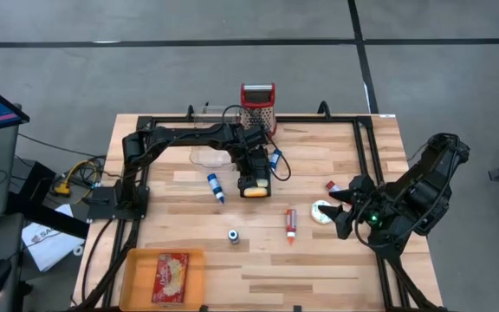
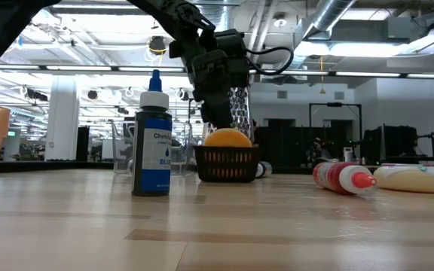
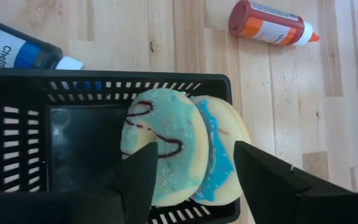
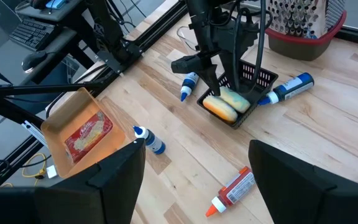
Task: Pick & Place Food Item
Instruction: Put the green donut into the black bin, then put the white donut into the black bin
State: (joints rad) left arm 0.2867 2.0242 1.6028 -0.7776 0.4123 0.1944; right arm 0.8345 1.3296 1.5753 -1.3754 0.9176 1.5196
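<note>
A black slotted basket [image 3: 104, 81] stands on the wooden table's middle [image 1: 254, 185]. Two round iced cookies stand on edge in it, leaning together: one with pale blue icing and a dark squiggle [image 3: 166, 149], one with a blue stripe [image 3: 222, 143]. My left gripper [image 3: 194, 152] hangs slanting down over the basket, open, with one finger on either side of the cookies [image 4: 225, 102]. My right gripper [image 4: 197, 162] waits open above the table's right side [image 1: 340, 212], with nothing between its fingers.
Blue bottles lie left [image 1: 216, 186] and far right [image 1: 275, 159] of the basket, a red bottle [image 1: 291, 224] to its near right. A grater in a red holder [image 1: 257, 106] stands at the far edge. An orange tray with a red packet [image 1: 163, 277] sits near left.
</note>
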